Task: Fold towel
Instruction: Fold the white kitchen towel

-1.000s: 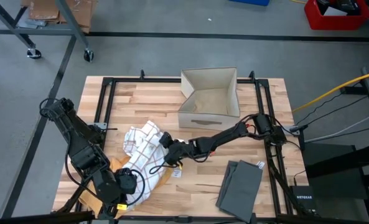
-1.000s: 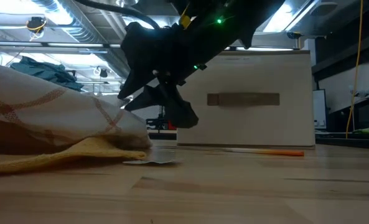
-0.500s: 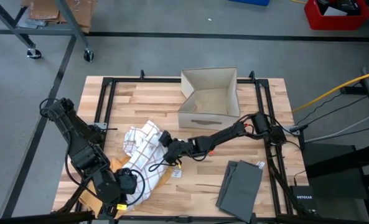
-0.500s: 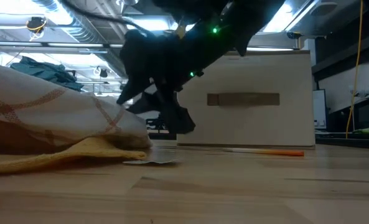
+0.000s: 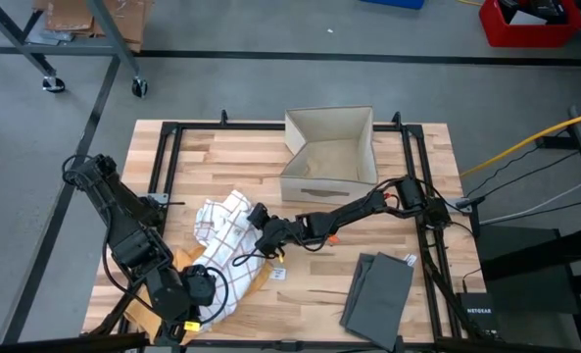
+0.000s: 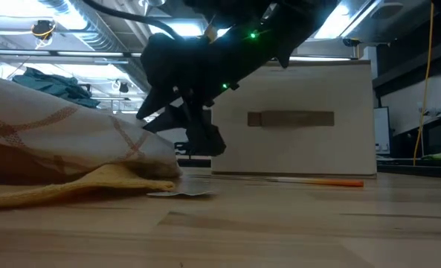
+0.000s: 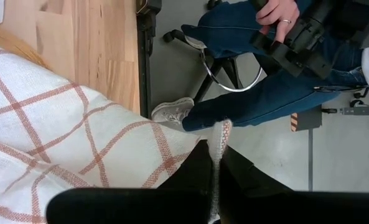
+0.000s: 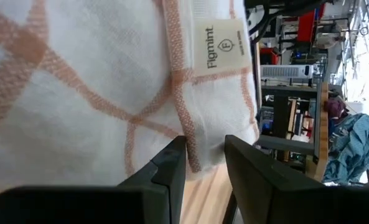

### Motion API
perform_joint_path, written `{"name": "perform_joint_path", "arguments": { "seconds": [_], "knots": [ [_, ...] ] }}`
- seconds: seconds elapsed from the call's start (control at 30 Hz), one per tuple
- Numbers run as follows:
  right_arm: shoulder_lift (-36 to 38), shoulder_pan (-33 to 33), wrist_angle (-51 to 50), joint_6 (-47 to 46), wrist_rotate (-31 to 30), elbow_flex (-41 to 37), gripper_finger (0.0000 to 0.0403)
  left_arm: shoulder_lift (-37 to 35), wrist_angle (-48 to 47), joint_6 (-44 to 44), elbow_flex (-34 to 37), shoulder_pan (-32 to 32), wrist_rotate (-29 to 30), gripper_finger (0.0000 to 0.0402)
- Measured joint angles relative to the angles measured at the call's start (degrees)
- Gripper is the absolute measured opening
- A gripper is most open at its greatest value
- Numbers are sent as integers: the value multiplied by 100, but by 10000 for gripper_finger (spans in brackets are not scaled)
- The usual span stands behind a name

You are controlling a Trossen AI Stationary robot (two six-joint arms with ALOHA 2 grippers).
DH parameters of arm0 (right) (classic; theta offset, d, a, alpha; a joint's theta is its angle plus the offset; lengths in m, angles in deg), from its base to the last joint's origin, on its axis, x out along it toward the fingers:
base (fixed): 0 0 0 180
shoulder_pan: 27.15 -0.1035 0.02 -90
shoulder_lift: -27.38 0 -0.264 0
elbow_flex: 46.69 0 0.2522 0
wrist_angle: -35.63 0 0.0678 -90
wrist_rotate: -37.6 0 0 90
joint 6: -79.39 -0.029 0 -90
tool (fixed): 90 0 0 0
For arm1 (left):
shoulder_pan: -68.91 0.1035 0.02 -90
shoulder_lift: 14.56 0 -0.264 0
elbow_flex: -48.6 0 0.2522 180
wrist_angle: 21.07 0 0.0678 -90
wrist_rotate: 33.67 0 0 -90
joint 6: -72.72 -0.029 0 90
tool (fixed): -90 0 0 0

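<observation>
The white towel with an orange check (image 5: 221,224) lies heaped at the table's left middle, partly on a yellow cloth (image 5: 256,280). It also shows in the low view as the towel (image 6: 64,138) on the yellow cloth (image 6: 71,190). My left gripper (image 5: 200,292) is near the front left edge, shut on the towel's edge. My right gripper (image 5: 256,217) reaches in from the right. It is open, and its fingers (image 8: 169,163) stand either side of the towel's hemmed edge (image 8: 185,118), below a sewn label (image 8: 218,46). My left gripper (image 7: 214,155) pinches a thin strip of the towel's edge (image 7: 220,134) between its two shut fingers; the strip sticks out past the fingertips. The fingers slant downward. The rest of the towel (image 7: 78,137) spreads away slack beside them. My right gripper: I cannot tell whether its fingers touch the hem.
An open cardboard box (image 5: 329,152) stands at the table's far middle. A folded grey cloth (image 5: 378,289) lies at the near right. A small tag (image 6: 179,193) lies on the wood. A seated person (image 7: 252,93) is beyond the table's edge, hands on a controller.
</observation>
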Motion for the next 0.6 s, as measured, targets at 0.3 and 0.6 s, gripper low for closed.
{"name": "perform_joint_path", "arguments": {
  "seconds": [0.3, 0.6],
  "knots": [
    [0, -2, 38, -51, 452, 0, 112, 0, 0, 0, 0, 0, 0, 0],
    [0, -2, 42, -334, 447, 0, 9, 0, -1, 0, 0, 0, 0, 0]
  ]
}}
